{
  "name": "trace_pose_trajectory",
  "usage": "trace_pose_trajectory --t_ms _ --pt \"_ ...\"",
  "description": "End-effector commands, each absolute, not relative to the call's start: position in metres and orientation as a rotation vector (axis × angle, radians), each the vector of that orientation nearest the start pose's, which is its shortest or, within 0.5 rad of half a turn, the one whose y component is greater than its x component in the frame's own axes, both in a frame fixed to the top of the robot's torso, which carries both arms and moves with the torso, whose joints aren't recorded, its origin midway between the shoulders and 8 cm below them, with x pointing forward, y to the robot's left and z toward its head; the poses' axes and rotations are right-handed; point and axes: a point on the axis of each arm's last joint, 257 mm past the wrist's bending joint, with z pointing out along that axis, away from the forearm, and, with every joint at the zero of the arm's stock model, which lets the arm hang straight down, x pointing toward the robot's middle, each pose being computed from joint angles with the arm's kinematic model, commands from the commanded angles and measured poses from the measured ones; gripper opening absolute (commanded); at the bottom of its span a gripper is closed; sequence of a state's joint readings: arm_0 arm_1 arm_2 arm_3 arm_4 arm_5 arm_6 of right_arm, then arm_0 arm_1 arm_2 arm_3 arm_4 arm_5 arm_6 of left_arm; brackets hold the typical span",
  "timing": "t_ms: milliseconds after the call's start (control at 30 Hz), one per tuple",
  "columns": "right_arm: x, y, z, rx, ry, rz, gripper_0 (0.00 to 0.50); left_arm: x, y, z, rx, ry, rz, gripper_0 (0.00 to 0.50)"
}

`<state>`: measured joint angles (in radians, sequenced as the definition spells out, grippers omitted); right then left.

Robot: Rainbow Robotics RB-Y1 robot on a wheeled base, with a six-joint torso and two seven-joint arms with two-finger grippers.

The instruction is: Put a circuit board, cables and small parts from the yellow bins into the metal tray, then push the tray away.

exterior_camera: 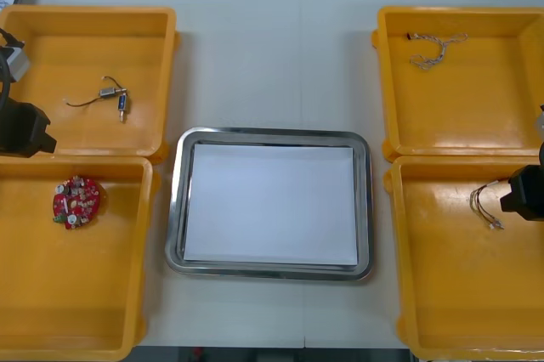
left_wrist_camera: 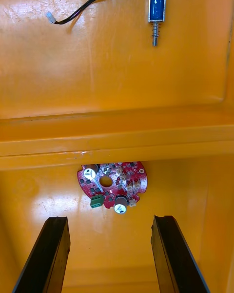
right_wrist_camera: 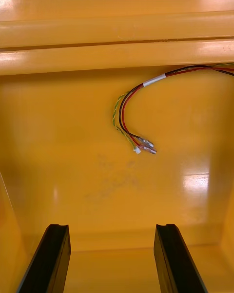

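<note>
Both wide open, gripping nothing: left claw (left_wrist_camera: pixel 111 219) hangs over the round red circuit board (left_wrist_camera: pixel 112 185), right claw (right_wrist_camera: pixel 112 227) over the red and yellow cable (right_wrist_camera: pixel 127 108). Metal tray (exterior_camera: pixel 178 209) sits mid-bench.

yellow bins (exterior_camera: pixel 85 11): 4 | metal tray (exterior_camera: pixel 272 134): 1 | circuit board (exterior_camera: pixel 76 201): 1 | cables (exterior_camera: pixel 436 49): 2 | small metal parts (exterior_camera: pixel 110 92): 2

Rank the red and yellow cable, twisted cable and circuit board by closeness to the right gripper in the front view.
1. The red and yellow cable, in the near right bin beside the right gripper.
2. The twisted cable, in the far right bin.
3. The circuit board, far across in the near left bin.
</note>
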<state>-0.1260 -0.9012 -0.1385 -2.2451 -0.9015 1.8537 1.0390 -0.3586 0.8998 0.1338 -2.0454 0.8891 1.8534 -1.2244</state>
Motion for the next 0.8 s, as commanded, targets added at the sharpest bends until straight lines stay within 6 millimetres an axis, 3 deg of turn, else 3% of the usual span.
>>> trace_pose_trajectory --t_ms 33,800 --pt "0.3565 -0.3601 -0.1815 0.098 2.732 -0.056 0.500 0.4179 0.3786 -0.1223 0.136 2.631 0.148 0.493" --pt "0.3565 -0.3601 -0.1815 0.098 2.732 -0.056 0.500 0.4179 0.3786 -0.1223 0.136 2.631 0.148 0.491"
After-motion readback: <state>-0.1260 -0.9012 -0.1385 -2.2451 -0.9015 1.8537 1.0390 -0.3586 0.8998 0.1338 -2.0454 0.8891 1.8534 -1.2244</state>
